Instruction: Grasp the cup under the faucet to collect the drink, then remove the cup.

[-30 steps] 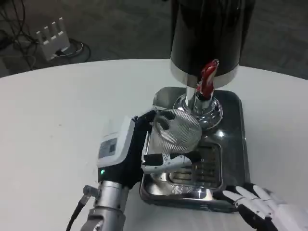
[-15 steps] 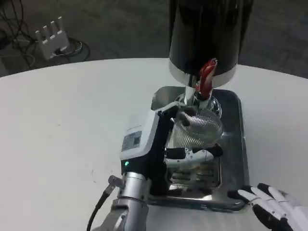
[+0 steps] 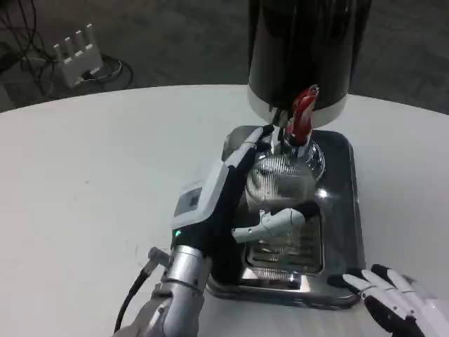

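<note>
Cup (image 3: 280, 181) now sits directly beneath the red-handled faucet (image 3: 302, 114) of the black drink dispenser (image 3: 302, 49), being released by my left hand (image 3: 242, 203), fingers opening away from its ribbed clear wall. A second ago I held it lower and further left, tilted over the drip grate; half a second ago it was nearly there. It now stands over the steel tray (image 3: 349, 210), so collecting the drink looks ready to start. My right hand (image 3: 393, 298) hovers above the white counter (image 3: 91, 182) beside the tray's near corner, fingers spread, holding nothing, much as before.
</note>
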{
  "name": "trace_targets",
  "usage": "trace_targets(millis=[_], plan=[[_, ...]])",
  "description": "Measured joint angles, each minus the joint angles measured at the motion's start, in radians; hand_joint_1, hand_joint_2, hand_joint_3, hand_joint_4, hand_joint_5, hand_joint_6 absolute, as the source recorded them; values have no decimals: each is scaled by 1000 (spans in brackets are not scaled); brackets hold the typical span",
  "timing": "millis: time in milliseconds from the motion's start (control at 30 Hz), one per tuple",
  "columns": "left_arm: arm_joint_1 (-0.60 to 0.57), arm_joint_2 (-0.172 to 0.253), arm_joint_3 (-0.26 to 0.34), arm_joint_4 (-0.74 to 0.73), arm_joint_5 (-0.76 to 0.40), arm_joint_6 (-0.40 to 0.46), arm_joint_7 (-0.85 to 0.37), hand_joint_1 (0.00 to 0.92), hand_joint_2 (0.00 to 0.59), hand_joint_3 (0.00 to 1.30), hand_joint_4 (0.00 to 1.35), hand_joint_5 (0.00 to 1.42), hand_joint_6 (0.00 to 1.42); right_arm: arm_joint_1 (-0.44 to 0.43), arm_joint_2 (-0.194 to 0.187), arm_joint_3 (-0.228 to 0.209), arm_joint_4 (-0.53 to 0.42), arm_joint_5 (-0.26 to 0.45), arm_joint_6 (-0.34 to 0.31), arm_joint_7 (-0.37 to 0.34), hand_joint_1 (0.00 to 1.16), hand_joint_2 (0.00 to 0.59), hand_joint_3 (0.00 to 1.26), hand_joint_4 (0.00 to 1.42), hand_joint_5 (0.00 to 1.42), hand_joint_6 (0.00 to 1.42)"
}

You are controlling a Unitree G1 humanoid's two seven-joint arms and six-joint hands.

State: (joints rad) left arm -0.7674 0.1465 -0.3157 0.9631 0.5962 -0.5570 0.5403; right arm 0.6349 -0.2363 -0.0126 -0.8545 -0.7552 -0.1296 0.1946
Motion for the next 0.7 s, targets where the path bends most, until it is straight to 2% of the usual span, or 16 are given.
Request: trace_targets(millis=[167, 300, 400, 500, 600, 700], plan=[[13, 13, -15, -24, -1, -11, -45, 106, 0, 0, 0, 88, 11, 9, 1, -7, 2, 17, -9, -7, 469, 444, 195, 103, 29, 0], [44, 30, -16, -72, -5, -16, -71, 98, 0, 0, 0, 76, 0, 15, 4, -12, 3, 19, -14, -19, 469, 446, 195, 105, 34, 0], [93, 40, -9, -132, -10, -17, -78, 41, 4, 14, 16, 103, 18, 15, 6, -12, 10, 20, -16, -20, 469, 447, 195, 106, 35, 0], [178, 47, 28, -236, -46, -17, -80, 24, 0, 40, 52, 148, 78, 12, 9, -12, 22, 20, -20, -27, 469, 448, 196, 106, 36, 0], [313, 57, 87, -380, -94, -12, -80, 12, 4, 74, 90, 175, 113, 7, 13, -8, 26, 18, -23, -32, 469, 448, 196, 106, 36, 0], [387, 63, 127, -462, -126, -4, -87, 2, 4, 107, 128, 204, 139, 3, 16, 5, 28, 15, -25, -34, 469, 448, 196, 106, 36, 0]])
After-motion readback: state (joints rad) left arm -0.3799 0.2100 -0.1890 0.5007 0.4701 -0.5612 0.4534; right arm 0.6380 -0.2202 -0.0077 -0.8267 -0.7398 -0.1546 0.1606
